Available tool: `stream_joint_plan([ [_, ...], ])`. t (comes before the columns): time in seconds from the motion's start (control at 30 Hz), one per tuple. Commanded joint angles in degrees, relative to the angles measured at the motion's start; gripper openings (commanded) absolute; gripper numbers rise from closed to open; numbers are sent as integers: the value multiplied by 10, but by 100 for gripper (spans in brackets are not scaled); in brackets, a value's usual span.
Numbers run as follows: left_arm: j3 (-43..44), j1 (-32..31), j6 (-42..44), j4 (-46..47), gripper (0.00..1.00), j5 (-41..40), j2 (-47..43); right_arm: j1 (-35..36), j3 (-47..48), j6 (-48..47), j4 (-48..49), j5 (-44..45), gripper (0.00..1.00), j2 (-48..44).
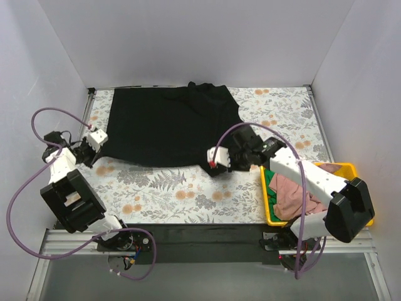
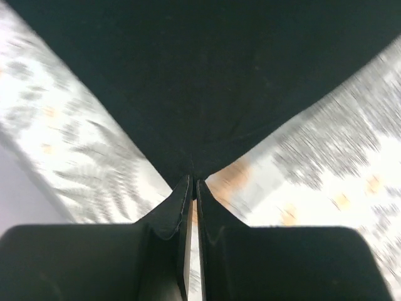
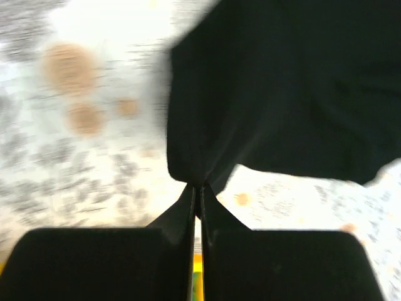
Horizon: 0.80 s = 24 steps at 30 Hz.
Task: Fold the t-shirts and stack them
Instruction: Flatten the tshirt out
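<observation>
The large black t-shirt (image 1: 169,125) lies spread on the floral cloth at the back of the table. My left gripper (image 1: 101,150) is shut on its near left corner, seen pinched in the left wrist view (image 2: 193,183). My right gripper (image 1: 216,164) is shut on its near right corner, seen pinched in the right wrist view (image 3: 197,185). The black cloth fills the upper part of both wrist views (image 2: 207,75) (image 3: 282,88). A dusty pink t-shirt (image 1: 294,194) and a bright green t-shirt (image 1: 270,188) lie bunched in the yellow bin.
The yellow plastic bin (image 1: 341,168) stands at the near right edge of the table, under my right arm. The floral tablecloth (image 1: 182,194) covers the table. White walls enclose the table at the back and sides.
</observation>
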Motion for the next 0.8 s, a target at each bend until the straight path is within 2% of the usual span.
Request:
stream_joint_plan([
  [0.0, -36, 27, 233, -213, 0, -17, -30, 58, -48, 8, -72, -18, 1, -34],
  [0.03, -65, 34, 259, -214, 0, -25, -46, 71, -56, 29, -77, -20, 1, -32],
  [0.07, -78, 41, 272, -212, 5, -32, -55, 90, -61, 36, -81, -21, 1, -25],
  [0.1, -98, 50, 280, -210, 9, -51, -62, 94, -58, 41, -99, -23, 18, -21],
  [0.13, -102, 56, 300, -213, 13, -55, -77, 94, -51, 44, -111, -28, 29, -16],
  [0.17, -100, 64, 302, -220, 22, -52, -82, 91, -43, 45, -120, -27, 40, -14],
  [0.2, -95, 79, 308, -232, 30, -49, -83, 88, -33, 44, -140, -40, 98, -14],
  [0.27, -58, 88, 303, -264, 55, -39, -67, 80, 1, 51, -149, -62, 98, -20],
  [0.3, -43, 91, 291, -271, 55, -32, -58, 75, 13, 56, -150, -65, 98, -19],
  [0.33, -25, 90, 277, -276, 62, -11, -49, 70, 37, 61, -150, -66, 97, -14],
  [0.37, -1, 90, 245, -276, 63, 0, -37, 50, 51, 73, -150, -77, 95, 7],
  [0.43, 7, 74, 202, -257, 63, 17, -38, 22, 96, 88, -150, -91, 81, 42],
  [0.47, -9, 57, 172, -217, 61, -12, -49, -5, 110, 106, -150, -94, 77, 80],
  [0.5, -22, 15, 117, -193, 58, -32, -59, -15, 124, 116, -150, -94, 72, 101],
  [0.6, -68, -53, 18, -85, 55, -80, -84, -34, 178, 156, -150, -51, 62, 183],
  [0.67, -75, -82, -70, -34, 54, -118, -77, -41, 206, 172, -150, -30, 57, 234],
  [0.77, -66, -124, -165, -21, 50, -148, -38, -40, 216, 185, -150, -8, 52, 280],
])
